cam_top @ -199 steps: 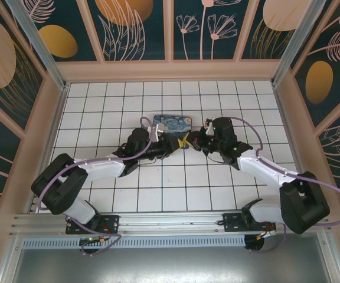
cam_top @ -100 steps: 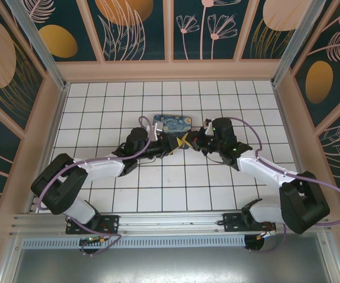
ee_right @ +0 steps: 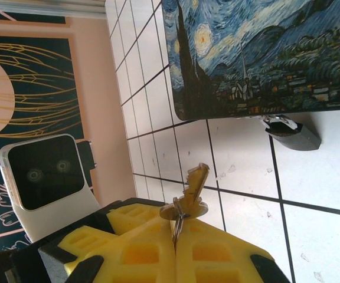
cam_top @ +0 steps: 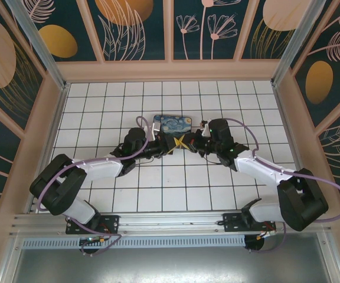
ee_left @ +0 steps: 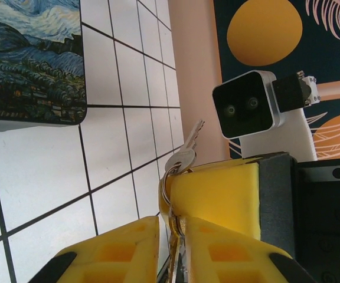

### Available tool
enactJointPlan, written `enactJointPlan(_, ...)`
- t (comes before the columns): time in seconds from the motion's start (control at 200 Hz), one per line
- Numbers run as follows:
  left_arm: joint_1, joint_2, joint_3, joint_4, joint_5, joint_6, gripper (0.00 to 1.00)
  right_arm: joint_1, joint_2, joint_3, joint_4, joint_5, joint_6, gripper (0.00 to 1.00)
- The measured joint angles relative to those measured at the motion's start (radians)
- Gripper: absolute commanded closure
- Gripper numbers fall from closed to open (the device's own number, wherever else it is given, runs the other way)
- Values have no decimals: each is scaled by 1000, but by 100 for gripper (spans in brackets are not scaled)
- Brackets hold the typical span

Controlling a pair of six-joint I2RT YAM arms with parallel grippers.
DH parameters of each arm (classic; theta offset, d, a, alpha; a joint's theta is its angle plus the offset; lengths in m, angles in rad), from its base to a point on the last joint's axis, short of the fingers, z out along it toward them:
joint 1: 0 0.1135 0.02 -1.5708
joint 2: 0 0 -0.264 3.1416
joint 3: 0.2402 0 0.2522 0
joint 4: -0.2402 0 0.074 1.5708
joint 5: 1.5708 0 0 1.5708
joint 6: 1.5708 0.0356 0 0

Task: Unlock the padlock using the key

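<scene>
- The padlock [ee_right: 291, 134] lies on the tile, just beside the painted box [ee_right: 264, 53].
- The right gripper [ee_right: 176, 221] is pinched tight on the key [ee_right: 195, 180], near the box.
- The left gripper [ee_left: 171, 221] is closing on the same key.

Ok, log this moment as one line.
left gripper: closing on key | right gripper: shut on key | padlock: lying beside painted box

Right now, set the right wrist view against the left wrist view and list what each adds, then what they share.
Right wrist view: the padlock, lying on a tile beside the painted box, and the left arm's camera. Left wrist view: the right arm's camera and an orange disc on the wall. Shared: the key, its ring pinched by the right gripper, the box and white tiles.
</scene>
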Motion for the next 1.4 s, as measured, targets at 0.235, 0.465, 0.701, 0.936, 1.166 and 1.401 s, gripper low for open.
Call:
enactJointPlan(0.235,0,-18,-7,0,11,-3,76,0,0,-3,16,0,10,100)
enactJointPlan(0.465,0,-39,-12,-3,14,-2,80,0,2,-4,38,0,15,100)
enactJointPlan(0.701,6,-40,-12,-8,14,2,90,2,8,-7,68,0,34,100)
enactJointPlan(0.936,6,-40,-13,-20,18,2,100,2,7,-22,83,2,37,99)
enactJointPlan(1.166,14,-40,10,-104,35,103,100,-14,-17,-22,-2,18,-32,62)
enactJointPlan(1.401,19,-43,126,-354,34,350,100,-225,-166,-66,-139,2,-210,55)
